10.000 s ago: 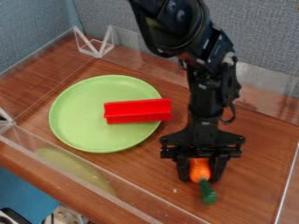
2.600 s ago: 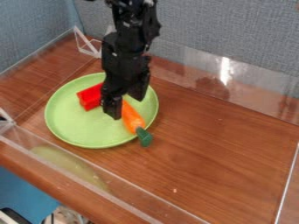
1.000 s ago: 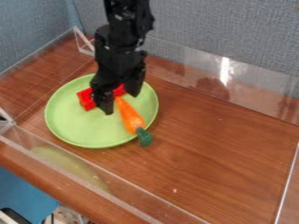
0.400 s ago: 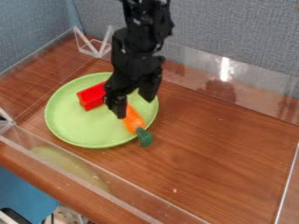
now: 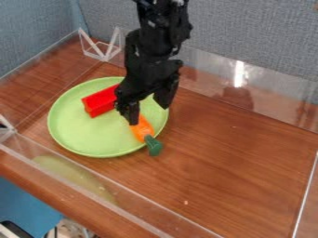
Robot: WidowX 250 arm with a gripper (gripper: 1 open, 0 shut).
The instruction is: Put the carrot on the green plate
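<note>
The orange carrot (image 5: 143, 129) lies on the right part of the green plate (image 5: 78, 126), its dark green stub (image 5: 152, 145) hanging over the plate's rim onto the wood. My gripper (image 5: 147, 106) hangs open just above the carrot's narrow end, with nothing between its black fingers (image 5: 130, 114). Part of the carrot is hidden behind those fingers.
A red rectangular block (image 5: 102, 97) rests on the plate's far side, beside the gripper. Clear plastic walls (image 5: 248, 74) ring the wooden table (image 5: 236, 139). A white wire stand (image 5: 99, 43) sits at the back left corner.
The open gripper has shifted to the right and lifted slightly off the carrot. The carrot and the red block stay where they were on the plate.
</note>
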